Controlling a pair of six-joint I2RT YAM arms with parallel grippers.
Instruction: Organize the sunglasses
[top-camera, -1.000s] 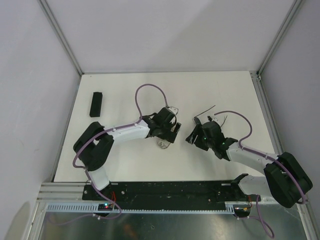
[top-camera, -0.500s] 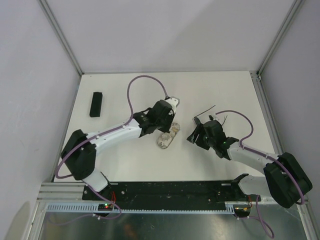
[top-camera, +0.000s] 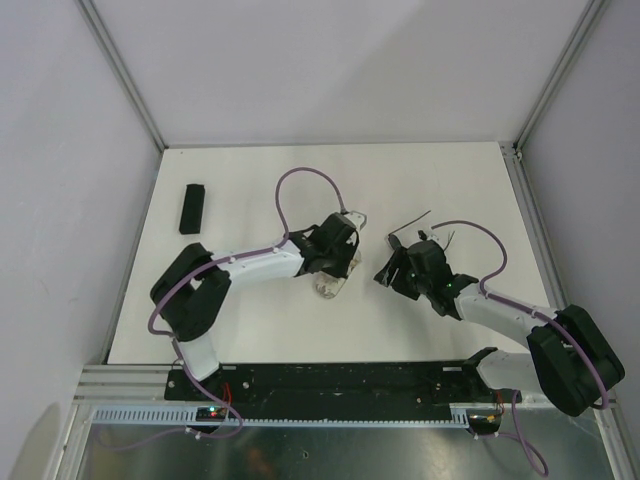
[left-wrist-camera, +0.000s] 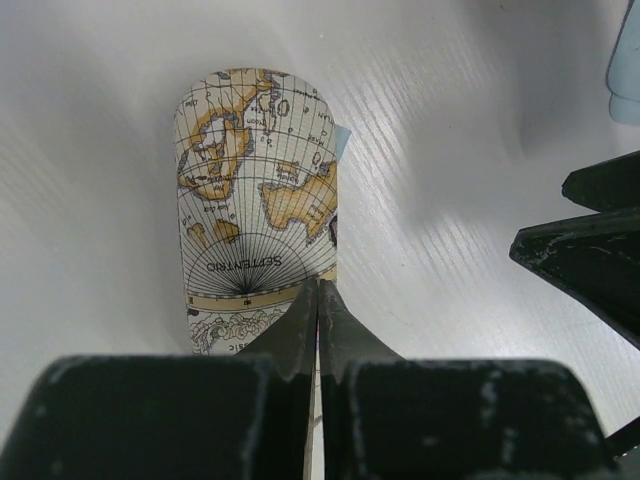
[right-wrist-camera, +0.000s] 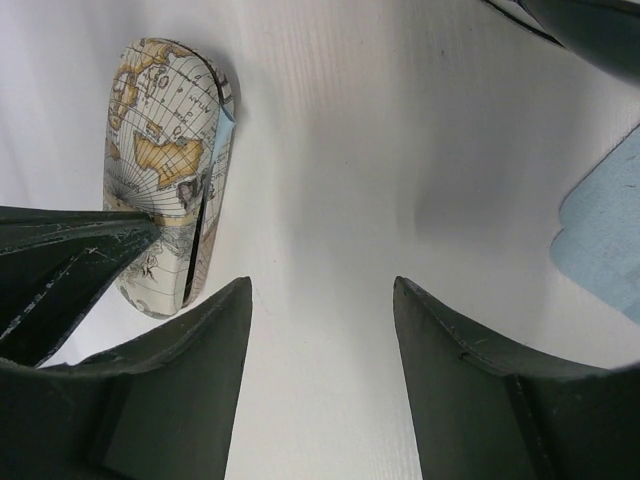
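Of the sunglasses (top-camera: 413, 222) I see only thin dark wire arms and part of a dark lens sticking out behind my right gripper (top-camera: 392, 270); the rest is hidden under it. The right gripper (right-wrist-camera: 320, 290) hangs open over bare table with nothing between its fingers. My left gripper (top-camera: 333, 268) is shut, its fingertips (left-wrist-camera: 318, 292) pressed together with nothing between them, over the near end of the beige map-patterned case (left-wrist-camera: 255, 200). That case (right-wrist-camera: 165, 170) lies closed to the left of the right gripper, and only its lower end (top-camera: 327, 287) and part of its upper end show from above.
A black oblong case (top-camera: 192, 208) lies at the far left of the white table (top-camera: 250, 330). A light blue cloth (right-wrist-camera: 610, 230) lies just right of the right gripper. The right gripper's dark fingers (left-wrist-camera: 590, 250) stand close to the left gripper.
The left gripper's jaws have gone from open to shut. The left arm swung up off the beige case and has come back over it. The right arm has barely moved.
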